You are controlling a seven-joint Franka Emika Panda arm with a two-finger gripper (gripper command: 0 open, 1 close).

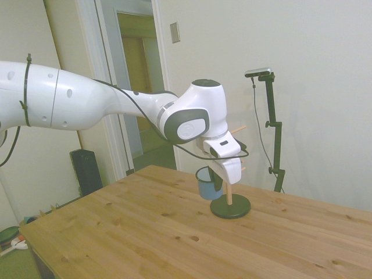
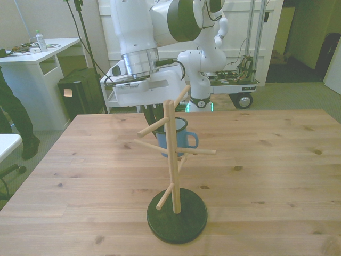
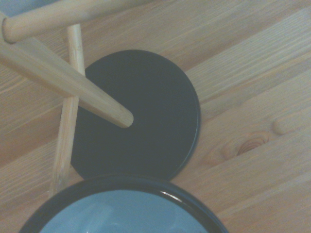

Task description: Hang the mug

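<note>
mug: the light-blue enamel mug (image 2: 177, 136) is up off the tabletop (image 2: 277, 160), upright, right behind the wooden mug tree (image 2: 171, 160) at about mid-height of its post

claw: the claw (image 2: 160, 114) comes down onto the mug from above. The mug hangs in the air with nothing under it, so my read is that it's clenched on the rim, and the fingers themselves show just left of the tree's post

tree: dark round base (image 2: 177, 218) sits near the tabletop's edge closest to the front camera, pegs poking out at several heights and angles

handle: the handle (image 2: 192, 140) points toward the front view's right — it looks like it's not on any peg yet, just close to the lower peg that sticks out that way

wrist view: the mug's dark rim (image 3: 126, 187) is over the base with a peg tip (image 3: 124, 119) close by, so it's lined up near the tree

done so far: pickup and carry, I'd say

left: thread the handle over a peg, let go, back out — the fiddly part
</note>
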